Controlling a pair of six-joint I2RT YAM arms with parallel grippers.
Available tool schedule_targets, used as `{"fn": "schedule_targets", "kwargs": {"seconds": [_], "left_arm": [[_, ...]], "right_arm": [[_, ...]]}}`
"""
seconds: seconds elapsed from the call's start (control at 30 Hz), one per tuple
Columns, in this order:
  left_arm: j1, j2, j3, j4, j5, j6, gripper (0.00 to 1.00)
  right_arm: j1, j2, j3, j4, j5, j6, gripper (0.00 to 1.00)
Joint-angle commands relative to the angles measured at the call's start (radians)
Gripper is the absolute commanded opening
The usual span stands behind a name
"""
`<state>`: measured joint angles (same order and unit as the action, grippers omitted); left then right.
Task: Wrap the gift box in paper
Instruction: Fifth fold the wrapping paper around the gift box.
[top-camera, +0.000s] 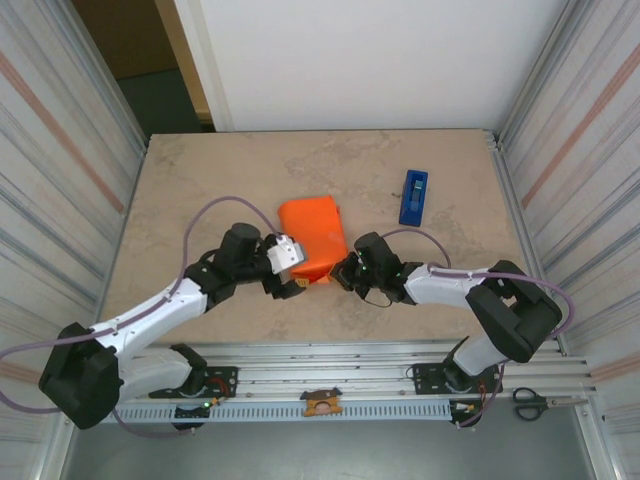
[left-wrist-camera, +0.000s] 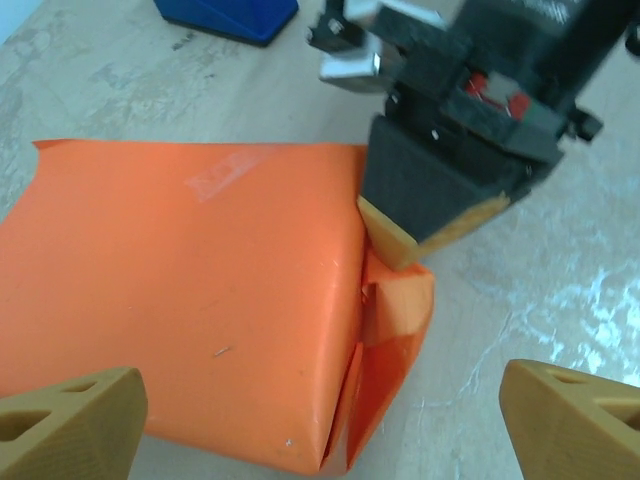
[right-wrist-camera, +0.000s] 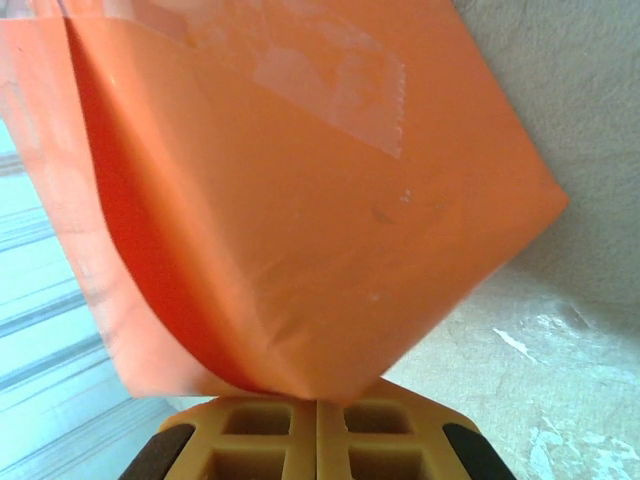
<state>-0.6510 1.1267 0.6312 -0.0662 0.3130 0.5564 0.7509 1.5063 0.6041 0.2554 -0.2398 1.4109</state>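
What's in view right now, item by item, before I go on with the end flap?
paper: one sheet, orange, folded into a parcel mid-table, end flap facing the near table edge loose
tape strip: one, clear, stuck on the paper's top face
tape dispenser: one, blue, far right of the parcel
scissors: one pair, black handles, near right, off the table
table: one, beige marbled top
left arm: one, black and white, reaching to the parcel's left side
right arm: one, black and white, reaching to its right side
left fingers: tan, spread apart
right fingers: tan, closed together, tips against the end flap
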Motion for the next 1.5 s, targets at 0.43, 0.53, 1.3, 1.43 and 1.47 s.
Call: {"fn": "schedule_targets", "kwargs": {"seconds": [0.43, 0.53, 1.3, 1.43, 1.47], "left_arm": [[-0.221, 0.168, -0.034, 0.148, -0.432, 0.178, 0.97], [-0.228, 0.197, -0.033, 0.175, -0.460, 0.163, 0.97], [-0.229, 0.308, 0.014, 0.177, -0.487, 0.058, 0.82], [-0.230, 0.318, 0.030, 0.162, -0.486, 0.046, 0.78], [-0.230, 0.321, 0.034, 0.159, -0.486, 0.046, 0.76]], "right_arm": [[-0.014, -0.003, 0.015, 0.028, -0.027, 0.030, 0.08], [-0.017, -0.002, 0.013, 0.030, -0.030, 0.030, 0.08], [-0.030, -0.013, 0.008, 0.035, -0.043, 0.028, 0.09], [-0.034, -0.021, 0.005, 0.024, -0.044, 0.021, 0.10], [-0.035, -0.025, 0.005, 0.020, -0.043, 0.019, 0.10]]}}
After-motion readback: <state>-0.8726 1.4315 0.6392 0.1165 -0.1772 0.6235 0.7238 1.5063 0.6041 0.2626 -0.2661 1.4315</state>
